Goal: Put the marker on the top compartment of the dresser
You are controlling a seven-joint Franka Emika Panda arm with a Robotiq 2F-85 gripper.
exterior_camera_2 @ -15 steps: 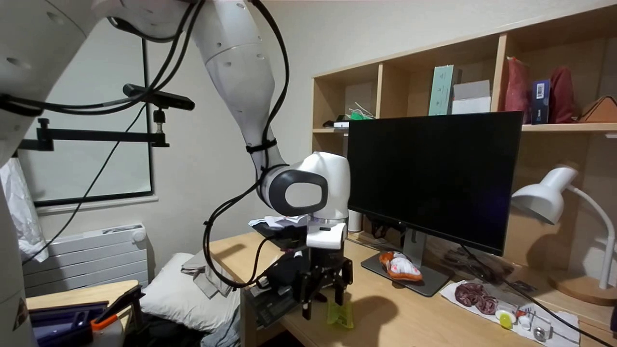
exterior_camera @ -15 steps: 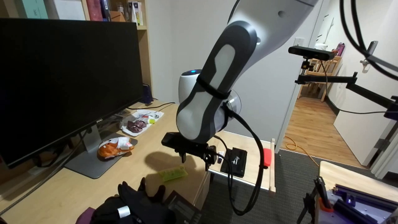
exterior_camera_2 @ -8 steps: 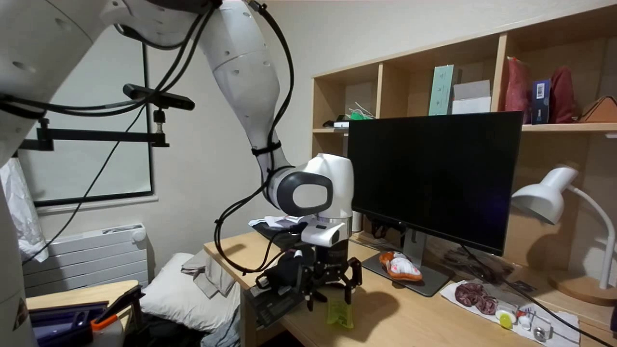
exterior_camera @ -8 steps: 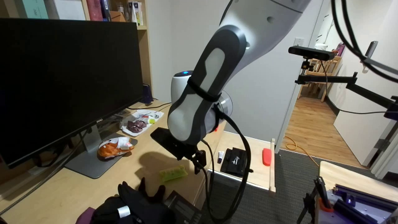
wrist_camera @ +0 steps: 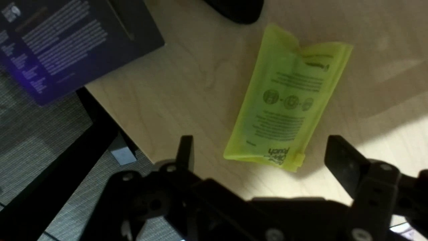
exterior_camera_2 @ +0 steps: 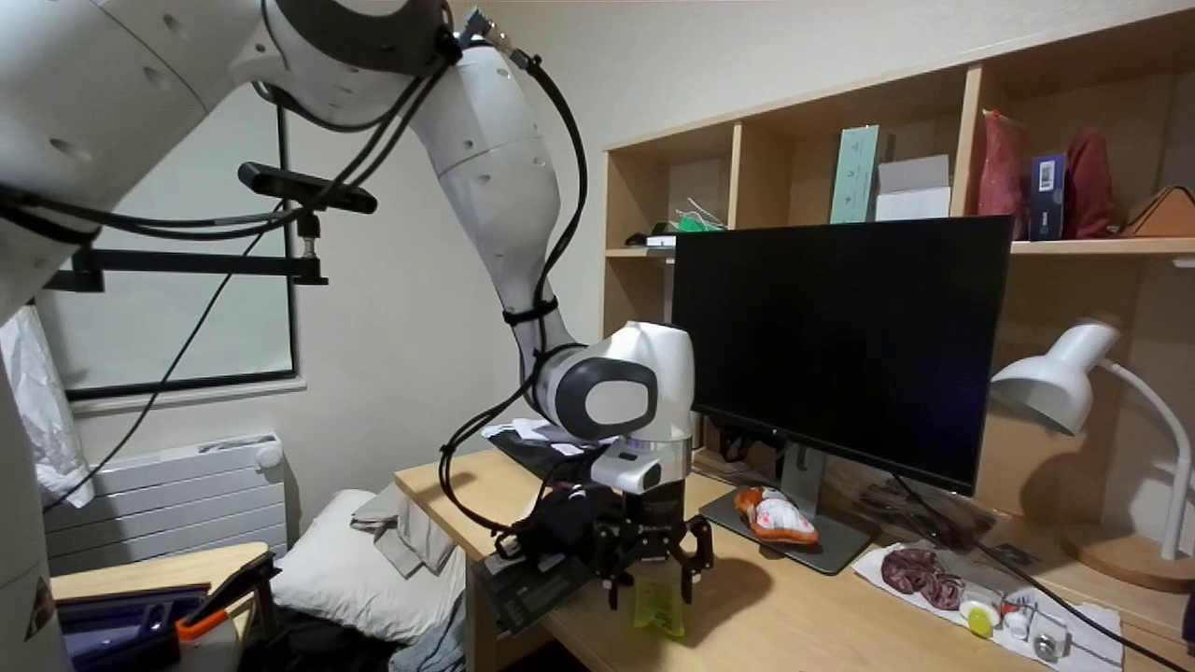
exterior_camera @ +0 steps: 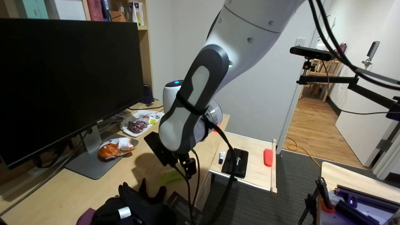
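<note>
My gripper (exterior_camera_2: 651, 595) is open and empty, pointing down at the desk. In the wrist view my gripper (wrist_camera: 259, 150) has its fingers wide apart, with a yellow pouch (wrist_camera: 289, 97) lying flat between and beyond them, apart from both. I cannot make out the marker with certainty. A small white tube with a dark end (exterior_camera: 221, 157) lies on a low wooden surface (exterior_camera: 257, 181); I cannot tell if it is the marker. A light wood shelf unit (exterior_camera_2: 738, 177) with open compartments stands behind the desk; I cannot tell if it is the dresser.
A monitor (exterior_camera_2: 840, 345) on a stand is close behind the arm, with an orange-white packet (exterior_camera_2: 777, 515) on its base. Black gloves (exterior_camera: 140, 203) and a dark box (wrist_camera: 77, 40) lie beside the pouch at the desk edge. A black pouch (exterior_camera: 239, 162) and red case (exterior_camera: 268, 157) lie lower.
The arm has lowered toward the desk and moved closer to the monitor side, left in one exterior picture. My gripper has turned somewhat. The pouch and other objects have not moved.
</note>
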